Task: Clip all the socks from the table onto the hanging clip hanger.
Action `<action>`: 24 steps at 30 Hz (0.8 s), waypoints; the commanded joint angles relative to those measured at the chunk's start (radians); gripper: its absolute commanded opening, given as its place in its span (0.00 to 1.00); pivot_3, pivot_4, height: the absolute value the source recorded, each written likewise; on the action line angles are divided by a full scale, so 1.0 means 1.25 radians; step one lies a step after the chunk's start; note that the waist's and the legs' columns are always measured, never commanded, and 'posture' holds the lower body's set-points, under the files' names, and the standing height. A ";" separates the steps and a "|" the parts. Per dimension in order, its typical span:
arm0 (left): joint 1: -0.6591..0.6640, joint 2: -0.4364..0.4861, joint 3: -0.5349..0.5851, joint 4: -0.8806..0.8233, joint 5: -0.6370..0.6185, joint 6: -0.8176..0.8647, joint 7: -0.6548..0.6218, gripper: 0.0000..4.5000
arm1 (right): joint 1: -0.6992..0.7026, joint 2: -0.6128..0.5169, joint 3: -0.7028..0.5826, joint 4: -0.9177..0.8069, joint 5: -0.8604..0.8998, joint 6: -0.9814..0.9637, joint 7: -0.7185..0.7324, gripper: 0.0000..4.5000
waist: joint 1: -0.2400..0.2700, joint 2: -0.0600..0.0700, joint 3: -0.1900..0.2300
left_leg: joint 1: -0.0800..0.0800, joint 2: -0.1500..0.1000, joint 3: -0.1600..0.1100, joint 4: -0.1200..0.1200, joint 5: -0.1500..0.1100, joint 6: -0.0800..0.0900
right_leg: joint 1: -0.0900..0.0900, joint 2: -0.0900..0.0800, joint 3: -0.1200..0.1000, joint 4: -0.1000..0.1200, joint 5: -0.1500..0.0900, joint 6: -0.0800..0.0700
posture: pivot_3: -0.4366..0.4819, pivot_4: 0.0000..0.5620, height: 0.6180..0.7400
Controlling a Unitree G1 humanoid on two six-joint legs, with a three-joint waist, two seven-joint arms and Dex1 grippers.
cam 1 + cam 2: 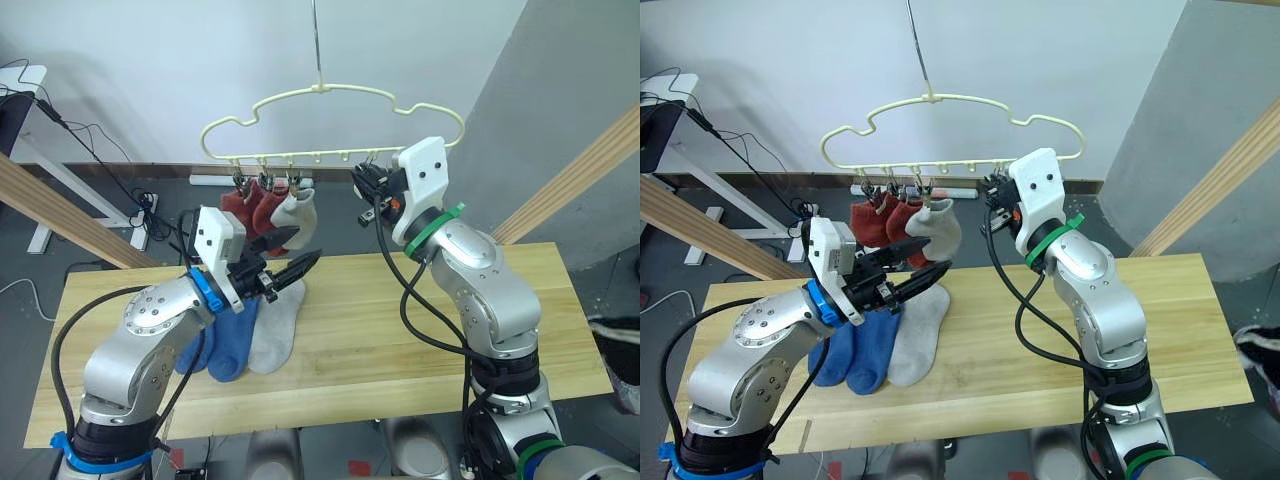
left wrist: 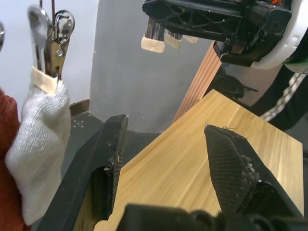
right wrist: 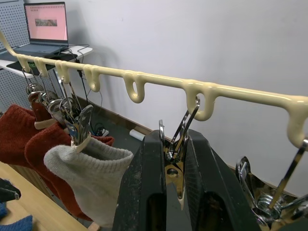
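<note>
The pale yellow clip hanger (image 1: 330, 92) hangs above the table's (image 1: 420, 340) far edge. Two rust red socks (image 1: 250, 208) and a grey sock (image 1: 300, 212) hang from its left clips. On the table lie two blue socks (image 1: 225, 345) with a grey sock (image 1: 277, 335) beside them. My left gripper (image 1: 307, 243) is open and empty, hovering above those socks and beside the hung grey sock (image 2: 38, 139). My right gripper (image 3: 176, 139) is up at the hanger's bar, shut on a metal clip (image 3: 177, 159) to the right of the hung socks.
Slanted wooden poles of a frame stand at the left (image 1: 60, 215) and right (image 1: 575, 175) of the table. A laptop (image 3: 45, 24) sits on a desk by the wall. Cables and a power strip (image 1: 150, 205) lie on the floor behind.
</note>
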 commanded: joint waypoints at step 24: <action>0.026 -0.013 -0.010 -0.001 0.028 -0.049 -0.005 0.62 | -0.003 -0.014 0.027 -0.022 0.001 -0.048 0.006 0.42 | 0.000 0.000 0.000 | 0.000 0.000 0.000 0.000 0.000 0.000 | 0.000 0.000 0.000 0.000 0.000 0.000 | 0.28 0.54 1.00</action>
